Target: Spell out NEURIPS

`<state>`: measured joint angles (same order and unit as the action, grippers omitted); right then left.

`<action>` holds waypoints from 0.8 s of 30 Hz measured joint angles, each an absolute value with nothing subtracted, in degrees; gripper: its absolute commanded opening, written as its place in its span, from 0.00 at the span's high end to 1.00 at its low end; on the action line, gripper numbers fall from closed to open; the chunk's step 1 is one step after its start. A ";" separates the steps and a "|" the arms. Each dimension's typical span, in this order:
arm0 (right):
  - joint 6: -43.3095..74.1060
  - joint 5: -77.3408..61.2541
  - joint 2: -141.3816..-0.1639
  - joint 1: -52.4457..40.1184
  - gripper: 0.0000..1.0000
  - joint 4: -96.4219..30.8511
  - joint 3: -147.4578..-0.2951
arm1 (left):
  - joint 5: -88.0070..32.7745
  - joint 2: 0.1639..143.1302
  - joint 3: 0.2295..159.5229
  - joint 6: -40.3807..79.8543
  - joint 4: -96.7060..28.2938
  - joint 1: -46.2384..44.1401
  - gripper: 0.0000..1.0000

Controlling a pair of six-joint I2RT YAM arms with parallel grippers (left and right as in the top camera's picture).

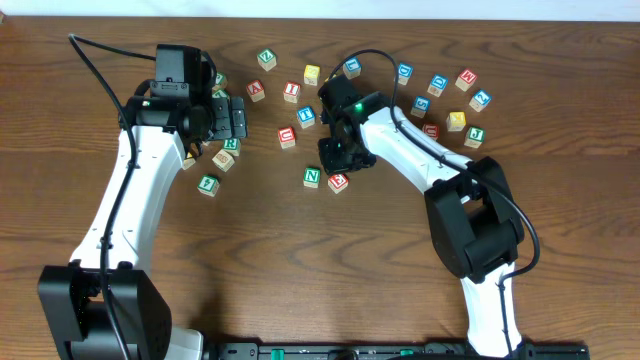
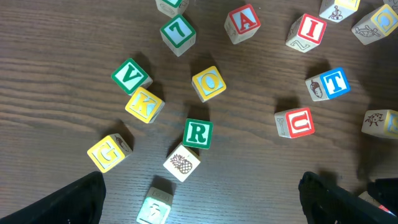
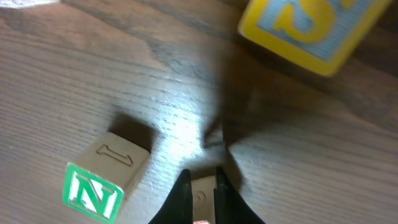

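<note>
Overhead: small square wooden cubes with coloured frames lie scattered on the dark, grained worktop (image 1: 300, 260). The green N cube (image 1: 312, 177) sits mid-table, with a red-framed cube (image 1: 338, 183) just right of it at the tip of the right pincer (image 1: 337, 166). The left pincer (image 1: 240, 118) hangs over the far-left cluster.

Left wrist: its fingers (image 2: 74, 202) stand spread wide. The green R cube (image 2: 198, 133) lies ahead between them, with the red U cube (image 2: 296, 122) and I cube (image 2: 307, 31) to the right.

Right wrist: the fingers (image 3: 181, 193) are pressed almost together, with pale wood showing in the slit. A blurred yellow cube (image 3: 311, 28) lies beyond.

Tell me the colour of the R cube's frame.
Green; the R cube shows best in the left wrist view.
</note>
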<state>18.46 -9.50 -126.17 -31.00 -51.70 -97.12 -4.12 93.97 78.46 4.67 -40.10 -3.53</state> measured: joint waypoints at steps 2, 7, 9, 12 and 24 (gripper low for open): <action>18.41 -9.56 -126.17 -30.33 0.91 -53.41 -98.39 | -4.12 93.97 78.46 4.69 -40.10 -3.53 0.02; 17.82 -9.56 -126.04 -27.29 0.88 -59.55 -103.24 | -4.12 93.97 78.46 4.67 -40.10 -3.53 0.02; 17.74 -9.50 -125.93 -26.33 0.89 -62.63 -103.59 | -4.12 93.97 78.46 4.67 -40.10 -3.53 0.02; 17.28 -9.43 -125.93 -26.06 0.89 -67.00 -103.28 | -4.12 93.97 78.46 4.69 -40.10 -3.53 0.02; 15.03 -9.43 -125.93 -30.50 0.91 -69.82 -97.95 | -4.12 93.97 78.46 4.67 -40.10 -3.53 0.02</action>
